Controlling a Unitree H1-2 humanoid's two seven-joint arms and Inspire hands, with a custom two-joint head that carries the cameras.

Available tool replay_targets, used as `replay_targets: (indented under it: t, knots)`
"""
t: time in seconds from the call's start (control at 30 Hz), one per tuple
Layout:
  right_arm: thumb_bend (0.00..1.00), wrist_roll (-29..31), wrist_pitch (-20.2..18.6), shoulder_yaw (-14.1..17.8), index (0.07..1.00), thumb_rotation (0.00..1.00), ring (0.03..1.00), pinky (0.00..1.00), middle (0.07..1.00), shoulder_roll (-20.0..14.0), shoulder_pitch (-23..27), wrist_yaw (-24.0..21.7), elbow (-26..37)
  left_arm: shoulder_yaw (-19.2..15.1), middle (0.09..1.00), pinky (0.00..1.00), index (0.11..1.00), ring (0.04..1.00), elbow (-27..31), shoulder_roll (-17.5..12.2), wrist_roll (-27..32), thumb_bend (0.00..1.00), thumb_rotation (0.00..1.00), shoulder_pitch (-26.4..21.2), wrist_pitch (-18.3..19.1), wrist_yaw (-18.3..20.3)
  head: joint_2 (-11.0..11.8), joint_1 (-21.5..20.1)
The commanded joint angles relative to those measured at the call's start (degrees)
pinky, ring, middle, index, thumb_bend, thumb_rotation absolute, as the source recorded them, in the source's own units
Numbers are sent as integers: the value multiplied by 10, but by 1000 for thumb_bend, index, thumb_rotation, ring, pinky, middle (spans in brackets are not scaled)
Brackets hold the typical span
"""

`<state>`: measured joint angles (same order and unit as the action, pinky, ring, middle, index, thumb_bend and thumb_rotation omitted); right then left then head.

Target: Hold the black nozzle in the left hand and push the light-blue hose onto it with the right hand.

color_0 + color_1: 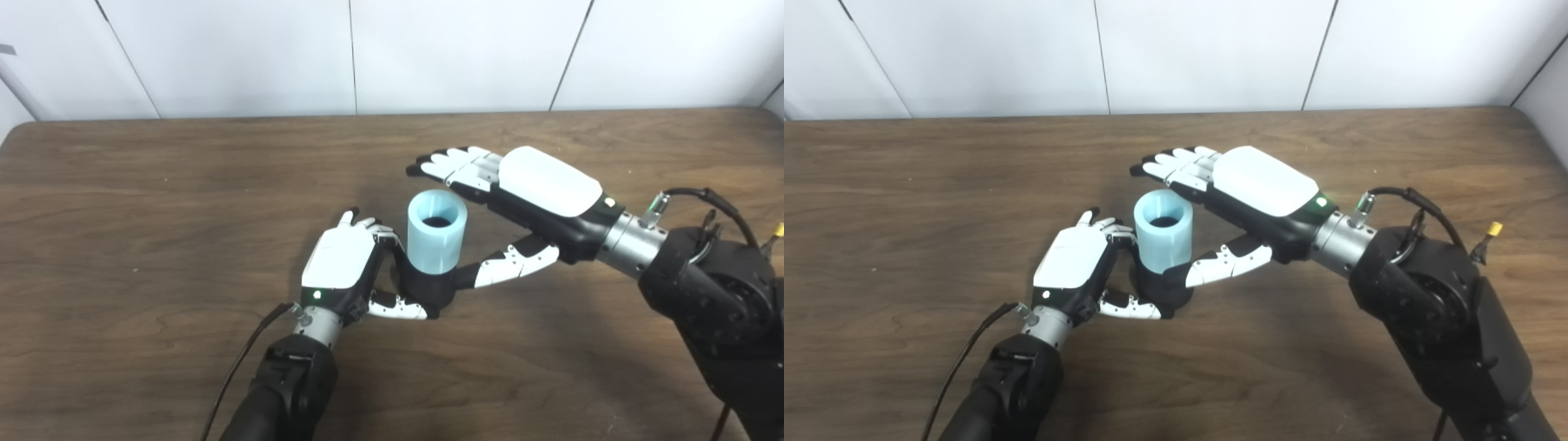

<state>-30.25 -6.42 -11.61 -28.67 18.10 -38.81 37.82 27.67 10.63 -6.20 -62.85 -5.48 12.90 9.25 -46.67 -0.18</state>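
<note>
Our left hand (343,263) grips the black nozzle (429,288), light-blue hose (436,231) seated upright on it; our right hand (533,196) hovers spread, holding nothing.

One light-blue hose (437,237), one black nozzle (429,288), two hands, one table (122,214)

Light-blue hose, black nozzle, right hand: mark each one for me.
light-blue hose (433,244), left eye view, on its front wall.
black nozzle (430,286), left eye view, on its base below the hose.
right hand (1262,182), right eye view, on its white back.
</note>
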Motion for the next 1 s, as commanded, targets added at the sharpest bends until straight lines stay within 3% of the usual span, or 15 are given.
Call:
replay_targets:
  t: [0.0,0.2,0.37,0.4,0.47,0.63,0.77,0.93,0.97]
  knots:
    - [535,21,-6,21,955,907,962,951,967,-2,13,16,18,4,746,1000,480,867,-5,0,4,523,53,2,-1,14,-1,0]
    - [561,62,-54,63,930,969,922,818,941,12,-11,33,7,2,752,1000,480,872,-2,-4,4,523,54,0,0,21,2,2]
    - [587,95,-102,98,911,988,898,793,924,31,-34,55,-4,-1,758,1000,480,880,0,-7,5,523,54,0,0,22,2,2]
    - [584,99,-110,106,906,994,878,769,918,36,-41,63,-6,-2,758,1000,480,880,1,-7,5,523,54,1,0,20,2,3]
    - [581,103,-120,118,897,999,749,638,906,43,-57,80,-13,-4,756,1000,480,878,1,-8,7,523,54,2,0,20,3,3]
    - [608,128,-143,139,893,1000,862,778,899,63,-84,113,-32,-6,750,1000,484,872,2,-15,7,523,62,1,-5,16,3,3]
    - [535,192,-127,166,895,1000,871,788,898,85,-105,141,-61,-5,748,1000,490,863,4,-20,0,522,72,-2,-4,15,4,3]
    - [545,251,-150,188,896,1000,894,824,903,117,-128,169,-83,-16,747,1000,497,852,4,-16,8,519,80,1,1,5,6,3]
    - [541,258,-154,190,895,1000,895,833,898,123,-133,176,-85,-19,751,1000,576,845,3,-15,12,688,150,2,-1,-2,6,4]
